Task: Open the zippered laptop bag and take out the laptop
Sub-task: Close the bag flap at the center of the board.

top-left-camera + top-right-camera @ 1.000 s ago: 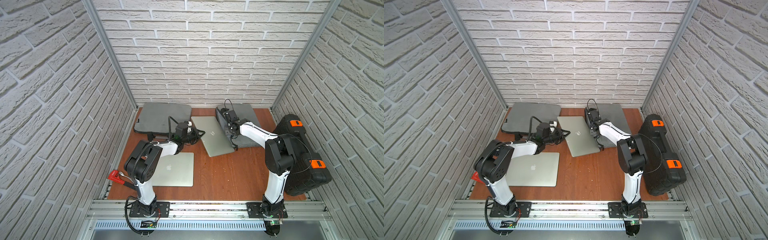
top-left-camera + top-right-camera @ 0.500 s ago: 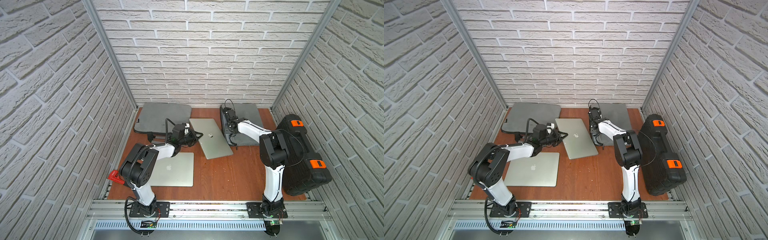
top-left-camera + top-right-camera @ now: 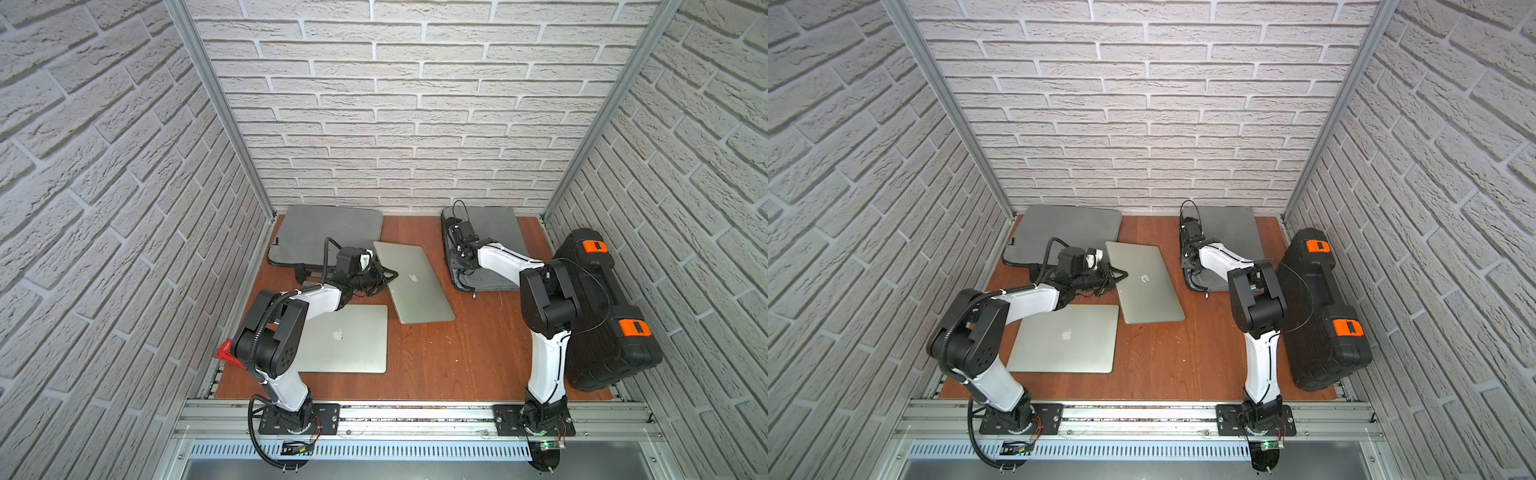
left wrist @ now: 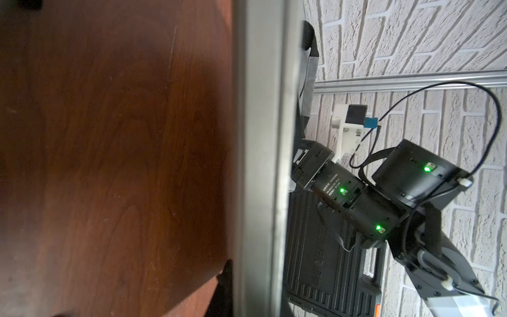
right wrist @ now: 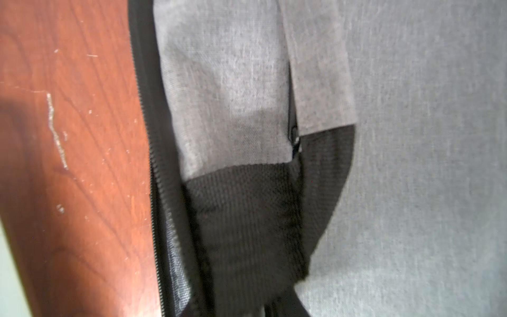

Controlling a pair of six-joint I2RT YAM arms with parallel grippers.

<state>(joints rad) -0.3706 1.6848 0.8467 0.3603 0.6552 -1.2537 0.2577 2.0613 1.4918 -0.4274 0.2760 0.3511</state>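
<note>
Wooden table (image 3: 436,365), both top views: the laptop (image 3: 415,286) is held up out of the bag, askew above mid-table. The left gripper (image 3: 379,275) is clamped on its left edge, with bare wood open toward the front. The right gripper (image 3: 460,259) sits at the laptop bag (image 3: 494,232)'s unzipped edge; its jaws are opening. Left wrist: the laptop's rim, edge-on. Right wrist: zipper teeth (image 5: 153,170) parted beside the wood.

Wooden table (image 3: 457,353): laptops (image 3: 345,340), bags (image 3: 328,228), case (image 3: 602,316)
</note>
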